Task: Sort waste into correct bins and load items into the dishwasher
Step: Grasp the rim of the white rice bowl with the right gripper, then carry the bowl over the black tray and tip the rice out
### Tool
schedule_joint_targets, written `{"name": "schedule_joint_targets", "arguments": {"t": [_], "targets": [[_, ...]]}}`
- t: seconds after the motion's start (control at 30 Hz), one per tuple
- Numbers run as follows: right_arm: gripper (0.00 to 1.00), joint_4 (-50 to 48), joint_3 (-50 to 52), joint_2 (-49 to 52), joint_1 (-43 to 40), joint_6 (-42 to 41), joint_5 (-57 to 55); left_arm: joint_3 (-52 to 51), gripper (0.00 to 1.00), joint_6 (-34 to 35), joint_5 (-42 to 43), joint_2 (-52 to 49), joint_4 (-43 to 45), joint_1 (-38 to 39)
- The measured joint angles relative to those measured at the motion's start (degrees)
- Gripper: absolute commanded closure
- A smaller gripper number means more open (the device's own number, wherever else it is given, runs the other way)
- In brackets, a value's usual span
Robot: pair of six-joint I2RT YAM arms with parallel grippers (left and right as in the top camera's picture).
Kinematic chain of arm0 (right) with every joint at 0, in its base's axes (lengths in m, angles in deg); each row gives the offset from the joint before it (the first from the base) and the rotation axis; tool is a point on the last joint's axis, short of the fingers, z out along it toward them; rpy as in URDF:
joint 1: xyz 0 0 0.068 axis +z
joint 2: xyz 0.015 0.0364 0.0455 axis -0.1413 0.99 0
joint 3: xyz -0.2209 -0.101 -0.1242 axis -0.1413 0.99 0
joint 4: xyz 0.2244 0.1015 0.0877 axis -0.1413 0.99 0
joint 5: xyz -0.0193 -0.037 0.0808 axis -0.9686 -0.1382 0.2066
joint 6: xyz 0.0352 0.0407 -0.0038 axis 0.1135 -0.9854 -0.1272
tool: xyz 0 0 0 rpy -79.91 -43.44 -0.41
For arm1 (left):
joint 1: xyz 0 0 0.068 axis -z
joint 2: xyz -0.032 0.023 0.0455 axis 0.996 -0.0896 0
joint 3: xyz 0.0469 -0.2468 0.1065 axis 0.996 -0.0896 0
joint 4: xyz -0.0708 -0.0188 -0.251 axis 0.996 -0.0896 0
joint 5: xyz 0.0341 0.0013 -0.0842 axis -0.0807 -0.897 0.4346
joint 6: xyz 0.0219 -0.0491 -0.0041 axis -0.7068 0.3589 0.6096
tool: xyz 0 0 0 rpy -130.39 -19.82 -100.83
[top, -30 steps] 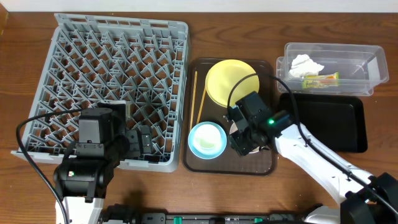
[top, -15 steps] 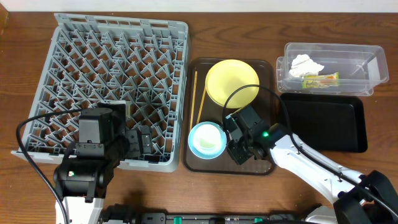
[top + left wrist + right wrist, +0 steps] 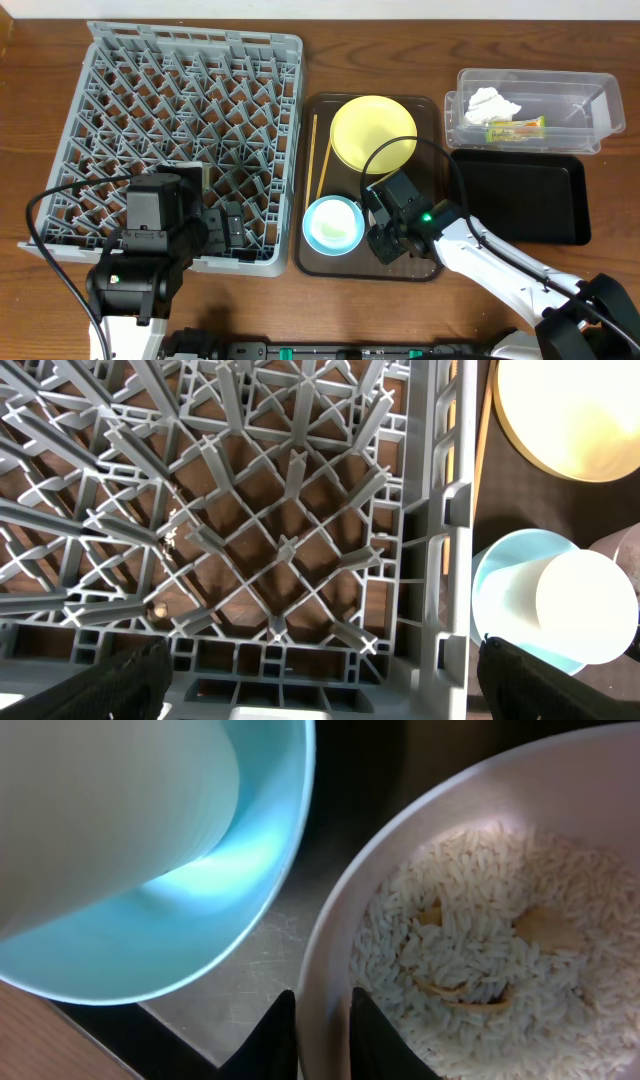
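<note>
My right gripper point(image 3: 325, 1030) is shut on the left rim of the cream-white bowl point(image 3: 345, 935), which holds rice-like food scraps point(image 3: 500, 940). In the overhead view the gripper point(image 3: 388, 235) covers this bowl on the brown serving tray point(image 3: 430, 268). The light blue bowl point(image 3: 333, 224) sits just left of it with the small white cup point(image 3: 585, 605) inside. The yellow plate point(image 3: 372, 132) and chopsticks point(image 3: 312, 155) lie on the same tray. My left gripper point(image 3: 320, 680) is open and empty over the front right corner of the grey dish rack point(image 3: 180, 140).
The clear tub point(image 3: 580, 100) at the back right holds the white tissue point(image 3: 493, 102) and the green-and-yellow wrapper point(image 3: 515, 127). The shallow black tray point(image 3: 520, 198) lies in front of the tub, right of the serving tray.
My right gripper has moved a little towards the front left of the serving tray and lower, onto the cream-white bowl's rim. The left arm has not moved.
</note>
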Motion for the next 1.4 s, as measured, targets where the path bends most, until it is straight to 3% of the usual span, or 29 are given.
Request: {"name": "schedule_joint_targets", "arguments": {"t": [0.2, 0.3, 0.77, 1.03, 1.4], "targets": [[0.89, -0.1, 0.7, 0.0, 0.0, 0.0, -0.2, 0.0, 0.02, 0.0, 0.0, 0.0, 0.0, 0.0], [0.98, -0.3, 0.7, 0.0, 0.0, 0.1, -0.7, 0.0, 0.02, 0.0, 0.0, 0.0, 0.0, 0.0], [0.99, 4.8, -5.4, -1.4, -1.4, -2.7, -1.6, 0.0, 0.02, 0.0, 0.0, 0.0, 0.0, 0.0], [0.99, 8.0, -15.3, -4.9, -13.9, -4.5, 4.3, 0.0, 0.02, 0.0, 0.0, 0.0, 0.0, 0.0], [0.99, 9.7, -15.0, -5.5, -37.9, -5.2, 20.9, 0.0, 0.02, 0.0, 0.0, 0.0, 0.0, 0.0]]}}
